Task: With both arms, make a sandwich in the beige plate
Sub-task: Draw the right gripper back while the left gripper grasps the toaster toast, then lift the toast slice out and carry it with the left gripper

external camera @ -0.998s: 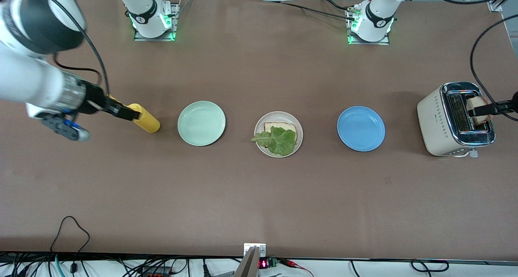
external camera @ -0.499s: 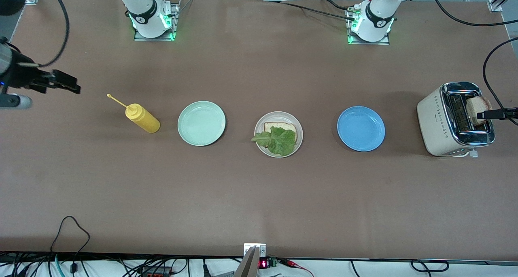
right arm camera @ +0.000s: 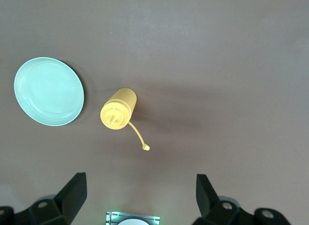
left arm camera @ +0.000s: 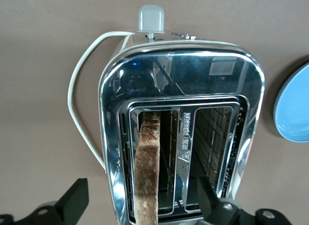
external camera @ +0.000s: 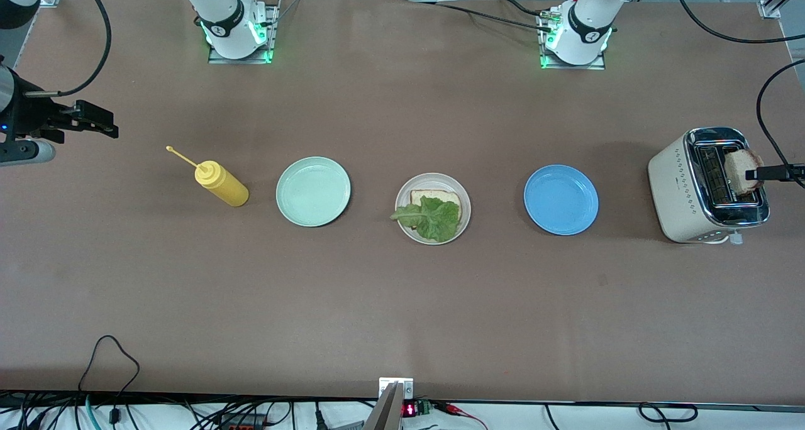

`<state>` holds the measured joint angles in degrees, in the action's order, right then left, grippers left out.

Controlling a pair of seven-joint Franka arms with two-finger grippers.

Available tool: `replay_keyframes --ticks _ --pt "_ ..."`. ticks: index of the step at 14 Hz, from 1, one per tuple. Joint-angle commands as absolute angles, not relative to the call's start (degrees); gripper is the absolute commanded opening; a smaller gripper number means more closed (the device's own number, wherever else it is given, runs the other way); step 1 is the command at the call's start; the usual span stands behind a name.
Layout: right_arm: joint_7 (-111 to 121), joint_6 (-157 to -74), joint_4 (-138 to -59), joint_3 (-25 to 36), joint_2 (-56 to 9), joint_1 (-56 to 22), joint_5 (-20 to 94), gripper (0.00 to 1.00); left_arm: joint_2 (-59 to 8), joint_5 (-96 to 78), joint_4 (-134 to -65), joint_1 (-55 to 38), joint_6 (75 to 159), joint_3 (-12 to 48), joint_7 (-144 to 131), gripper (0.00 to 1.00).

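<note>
The beige plate (external camera: 463, 219) sits mid-table and holds one bread slice (external camera: 434, 197) with a green lettuce leaf (external camera: 433, 219) on it. A second bread slice (external camera: 739, 168) stands in a slot of the toaster (external camera: 682, 191) at the left arm's end. In the left wrist view this slice (left arm camera: 147, 162) stands upright in the toaster (left arm camera: 183, 75). My left gripper (left arm camera: 141, 186) is open over the toaster with the slice between its spread fingers; it also shows in the front view (external camera: 766, 173). My right gripper (external camera: 104, 123) is open and empty above the table at the right arm's end.
A yellow squeeze bottle (external camera: 221, 186) stands beside a mint-green plate (external camera: 312, 191); both show in the right wrist view, the bottle (right arm camera: 119, 114) and the plate (right arm camera: 48, 91). A blue plate (external camera: 560, 199) lies between the beige plate and the toaster.
My right gripper let go of the yellow bottle and drew back toward the right arm's end of the table. My left gripper shifted slightly outward over the toaster; the slice stays in its slot.
</note>
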<state>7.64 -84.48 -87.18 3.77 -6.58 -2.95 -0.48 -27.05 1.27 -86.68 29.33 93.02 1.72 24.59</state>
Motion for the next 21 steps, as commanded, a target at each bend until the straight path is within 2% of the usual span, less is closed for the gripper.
replay_keyframes --ticks 1,2,3,5,7,9,11,15,17,19,21 --pt "8.78 -82.98 -87.19 4.31 -7.99 -3.78 -1.32 1.00 -28.12 1.41 -85.78 29.62 91.93 2.46 26.10 0.95" --pt "8.88 -81.92 -87.10 4.31 -8.00 -3.52 -0.97 1.00 -28.30 1.41 -85.78 29.62 91.85 2.55 26.10 0.93" --pt "8.79 -82.35 -87.01 4.39 -8.00 -3.60 -0.97 1.00 -28.39 1.32 -85.78 29.62 91.76 2.64 26.02 0.87" --pt "8.70 -82.79 -86.66 4.22 -7.91 -4.04 -0.88 1.00 -28.39 1.23 -85.78 29.62 90.27 2.72 25.93 0.58" --pt "8.70 -83.49 -86.57 4.13 -8.17 -4.13 -0.62 1.00 -28.39 0.01 -85.78 29.71 89.91 2.72 26.02 0.35" --pt "8.70 -85.51 -86.57 4.13 -8.26 -4.04 -1.05 1.00 -28.39 0.00 -85.78 29.79 88.78 2.72 25.93 0.19" --pt "8.79 -85.87 -86.57 4.13 -8.35 -3.61 -0.88 1.00 -28.39 0.00 -85.69 29.88 88.33 2.72 26.02 0.09" --pt "9.23 -86.66 -86.48 4.22 -8.44 -3.78 -0.70 1.00 -27.51 0.09 -84.82 29.88 85.71 2.81 26.19 0.01" --pt "9.14 -87.53 -85.96 4.22 -8.79 -3.60 -0.79 1.00 -23.75 0.26 -84.73 29.45 83.33 3.25 26.19 0.01" --pt "9.14 -88.32 -85.87 4.31 -8.88 -3.52 -0.97 1.00 -19.62 0.44 -83.77 29.27 80.09 6.13 25.76 0.01" --pt "9.14 -89.30 -85.87 4.39 -8.79 -3.52 -1.14 1.00 -18.19 0.88 -80.35 29.27 74.03 10.35 24.44 0.01"
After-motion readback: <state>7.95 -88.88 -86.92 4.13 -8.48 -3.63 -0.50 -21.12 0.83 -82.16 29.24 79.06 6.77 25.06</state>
